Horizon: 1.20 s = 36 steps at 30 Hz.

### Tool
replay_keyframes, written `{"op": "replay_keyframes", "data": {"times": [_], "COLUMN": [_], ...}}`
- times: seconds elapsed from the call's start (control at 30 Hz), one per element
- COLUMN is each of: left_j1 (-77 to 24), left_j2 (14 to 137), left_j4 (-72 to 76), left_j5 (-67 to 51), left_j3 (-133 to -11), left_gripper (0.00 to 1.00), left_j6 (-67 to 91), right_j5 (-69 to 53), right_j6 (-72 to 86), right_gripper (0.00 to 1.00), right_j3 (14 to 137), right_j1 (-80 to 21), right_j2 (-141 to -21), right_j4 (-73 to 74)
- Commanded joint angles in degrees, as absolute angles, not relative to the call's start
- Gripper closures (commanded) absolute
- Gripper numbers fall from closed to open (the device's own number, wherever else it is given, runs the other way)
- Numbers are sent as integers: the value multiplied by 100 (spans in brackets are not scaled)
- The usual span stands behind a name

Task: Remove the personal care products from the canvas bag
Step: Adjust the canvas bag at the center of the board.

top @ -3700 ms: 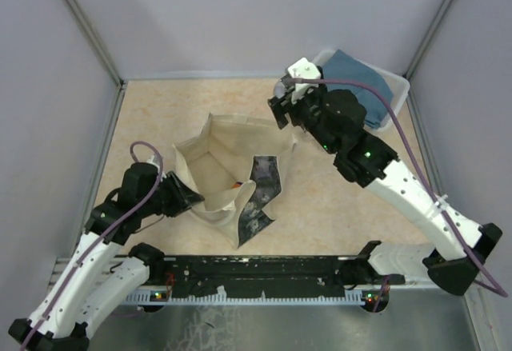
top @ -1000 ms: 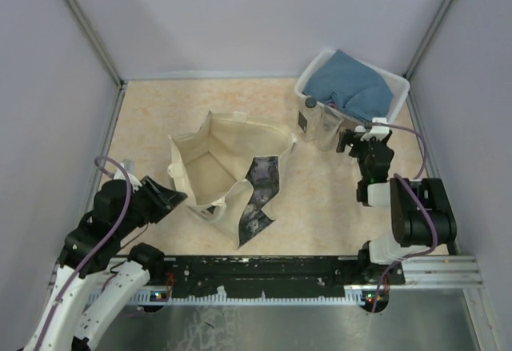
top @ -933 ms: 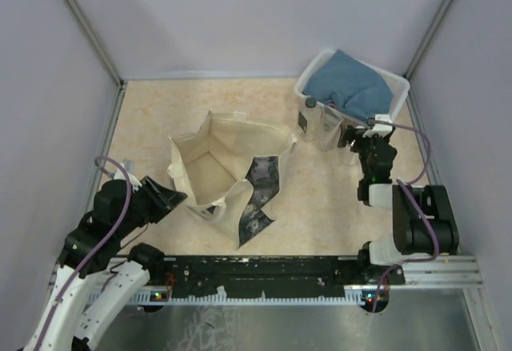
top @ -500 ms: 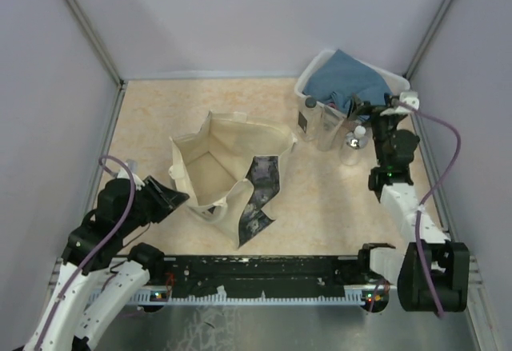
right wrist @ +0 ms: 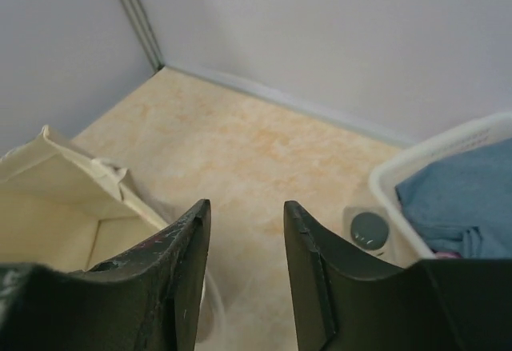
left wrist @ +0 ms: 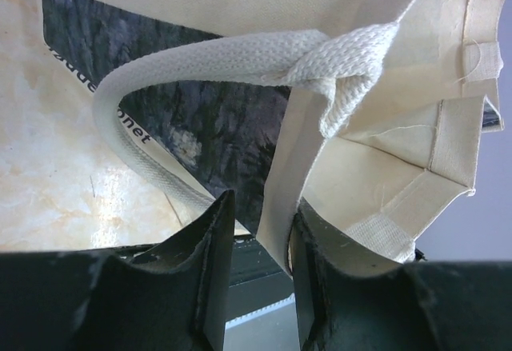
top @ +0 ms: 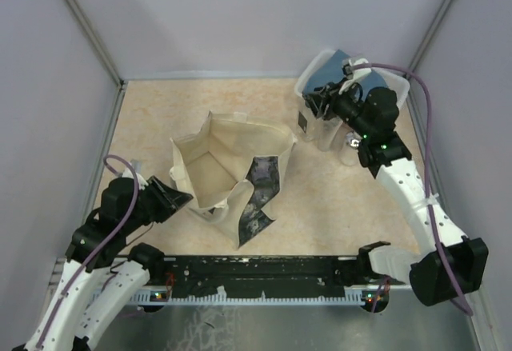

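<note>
Your left fingers (left wrist: 212, 275) are part open at the canvas bag's near left corner. The wrist view shows the bag's hem running between them. The bag stands open on the desk (top: 160, 119), its dark printed side turned toward the near right. Your right fingers (right wrist: 308, 271) are spread apart and hold nothing. They hang beyond the bag's far right corner, near a grey-capped bottle (top: 308, 125) that stands outside the bag, just beside the white basket (top: 398, 89) holding the blue cloth (right wrist: 456, 199). A second bottle (top: 350, 143) also stands on the desk right of the bag, partly hidden by the arm.
</note>
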State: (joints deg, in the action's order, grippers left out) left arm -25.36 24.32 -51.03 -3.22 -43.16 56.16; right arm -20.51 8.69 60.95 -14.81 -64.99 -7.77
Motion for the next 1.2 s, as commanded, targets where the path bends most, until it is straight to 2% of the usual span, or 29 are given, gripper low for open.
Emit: {"op": "replay_keyframes", "data": {"times": [0.0, 0.07, 0.13, 0.17, 0.23, 0.3, 0.43, 0.47, 0.5, 0.53, 0.57, 0.63, 0.67, 0.7, 0.73, 0.77, 0.87, 0.93, 1.03, 1.17], "left_j1": [-2527, -2528, -2530, -2530, -2525, -2529, -2531, -2531, -2525, -2524, -2525, -2530, -2531, -2529, -2525, -2526, -2526, -2526, -2531, -2528], "left_j2": [2217, 2132, 2074, 2056, 2053, 2071, 2115, 2121, 2130, 2142, 2151, 2208, 2267, 2315, 2355, 2396, 2494, 2513, 2510, 2499], "left_j4": [-5093, -5104, -5118, -5111, -5082, -5064, -5047, -5030, -5009, -4971, -4903, -4810, -4823, -4845, -4863, -4855, -4859, -4883, -4943, -4991], "left_j5": [-451, -482, -475, -466, -466, -466, -408, -378, -347, -321, -330, -363, -343, -310, -285, -270, -264, -256, -223, -60], "left_j3": [-4169, -4142, -4140, -4140, -4155, -4169, -4191, -4183, -4168, -4146, -4113, -4092, -4114, -4135, -4151, -4163, -4173, -4170, -4192, -4290], "left_gripper": [61, 61, 61, 61, 60, 60, 60, 59, 59, 59, 59, 59, 59, 59, 59, 59, 59, 59, 58, 55], "left_j6": [5718, 5725, 5710, 5699, 5648, 5597, 5560, 5590, 5616, 5652, 5675, 5685, 5673, 5673, 5671, 5665, 5651, 5661, 5664, 5660], "right_j5": [-2316, -2333, -2344, -2320, -2308, -2267, -2237, -2247, -2264, -2286, -2338, -2422, -2433, -2444, -2486, -2512, -2574, -2628, -2535, -2362], "right_j6": [943, 941, 885, 837, 732, 615, 517, 486, 476, 474, 478, 503, 536, 545, 514, 456, 329, 298, 300, 530], "right_gripper": [59, 58, 75, 79, 66, 62, 43, 42, 45, 56, 72, 94, 100, 100, 74, 61, 41, 37, 36, 37], "right_j3": [6475, 6584, 6724, 6847, 7183, 7472, 8063, 8204, 8332, 8434, 8510, 8626, 8692, 8763, 8885, 9036, 9534, 9682, 9593, 8621], "right_j1": [-1831, -2004, -2196, -2307, -2594, -2850, -3292, -3391, -3479, -3575, -3660, -3828, -3914, -3992, -4095, -4184, -4483, -4657, -4865, -4983], "right_j2": [-6558, -6582, -6621, -6661, -6778, -6911, -7285, -7439, -7547, -7647, -7751, -7958, -8078, -8198, -8365, -8523, -9070, -9387, -9842, -9710], "right_j4": [-355, -234, -67, 84, 404, 659, 1053, 1142, 1211, 1240, 1266, 1259, 1237, 1239, 1315, 1441, 1884, 2102, 2513, 2564]}}
